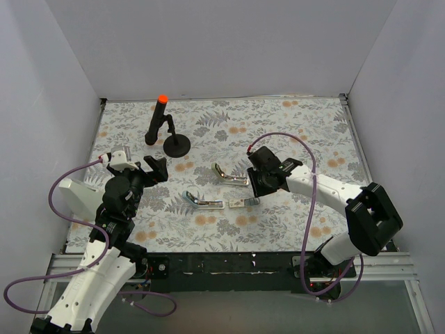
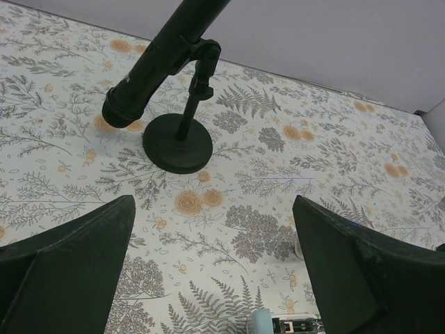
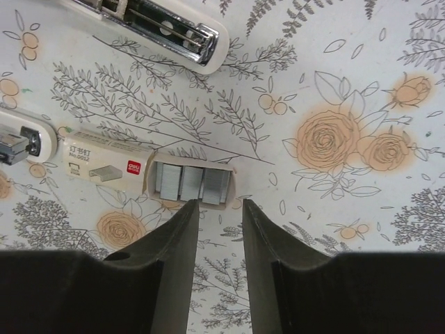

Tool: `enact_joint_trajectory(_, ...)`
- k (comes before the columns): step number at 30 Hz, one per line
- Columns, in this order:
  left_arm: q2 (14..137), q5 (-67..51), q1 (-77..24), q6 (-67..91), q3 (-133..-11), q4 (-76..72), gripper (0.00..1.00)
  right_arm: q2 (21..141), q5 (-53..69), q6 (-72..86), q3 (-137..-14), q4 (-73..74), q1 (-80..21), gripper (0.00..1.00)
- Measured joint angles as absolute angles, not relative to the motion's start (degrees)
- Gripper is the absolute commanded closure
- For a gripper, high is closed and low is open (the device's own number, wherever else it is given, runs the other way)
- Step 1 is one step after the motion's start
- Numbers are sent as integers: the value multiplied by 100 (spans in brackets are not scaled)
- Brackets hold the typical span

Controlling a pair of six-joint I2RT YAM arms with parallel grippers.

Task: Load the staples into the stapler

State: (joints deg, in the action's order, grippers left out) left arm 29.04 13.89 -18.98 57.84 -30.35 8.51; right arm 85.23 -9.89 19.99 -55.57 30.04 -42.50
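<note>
right end effector (image 3: 220,209) narrowed, empty, just beside the staples (image 3: 191,182); left end effector (image 2: 213,205) wide apart.

Floral-print counter (image 1: 292,132). Black stand (image 1: 161,124) with orange tip, upper left of centre. Pale green stapler (image 1: 230,176) lies open mid-frame. Light blue stapler (image 1: 202,202) lower left of it, also open. Small staples box (image 1: 243,202) just right of the blue one. Right hand (image 1: 256,186) just upper right of the box, beside the green stapler's right end. Left hand (image 1: 156,169) at left, well apart from both staplers.
</note>
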Motion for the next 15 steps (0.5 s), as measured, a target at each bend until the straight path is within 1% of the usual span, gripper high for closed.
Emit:
enact_joint_trajectory(8,2904,1385,-1898,5784,-3035,851,2,8656,-692,2279,-5540,2943,-4250,63)
enact_joint_trajectory(15,2902,1369,-1900,5784,-3035,854,2,9013,-705,2408,-5540,2976,-4252,67)
